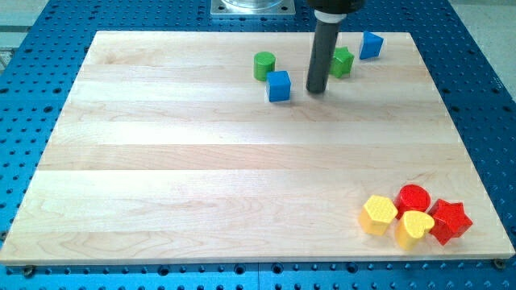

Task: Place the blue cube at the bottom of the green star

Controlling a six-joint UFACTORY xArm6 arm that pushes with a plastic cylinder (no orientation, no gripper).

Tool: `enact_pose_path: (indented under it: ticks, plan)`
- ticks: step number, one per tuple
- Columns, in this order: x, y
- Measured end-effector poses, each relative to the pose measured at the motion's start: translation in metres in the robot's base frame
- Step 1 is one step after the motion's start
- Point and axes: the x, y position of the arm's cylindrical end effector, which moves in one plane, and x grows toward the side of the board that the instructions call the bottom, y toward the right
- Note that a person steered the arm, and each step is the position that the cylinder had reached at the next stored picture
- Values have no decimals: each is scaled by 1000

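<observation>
The blue cube (279,86) sits on the wooden board near the view's top, just below and right of a green cylinder (264,65). The green star (342,61) lies further right, partly hidden behind my rod. My tip (317,89) rests on the board between the two, a short way right of the blue cube and just below-left of the green star. It touches neither block as far as I can see.
A second blue block (371,45) lies at the top right beside the green star. At the bottom right cluster a yellow hexagon (379,214), a red cylinder (414,197), a yellow heart (414,228) and a red star (448,221).
</observation>
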Motion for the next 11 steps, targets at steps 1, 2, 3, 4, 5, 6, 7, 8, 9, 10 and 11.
enact_pose_path:
  ticks: [1, 2, 3, 4, 5, 6, 7, 8, 9, 10, 11]
  plan:
    - [-36, 48]
    - [-42, 37]
    - [-2, -30]
    - [57, -126]
    - [40, -167]
    - [103, -175]
    - [108, -221]
    - [60, -219]
    - [31, -121]
    - [26, -37]
    - [32, -74]
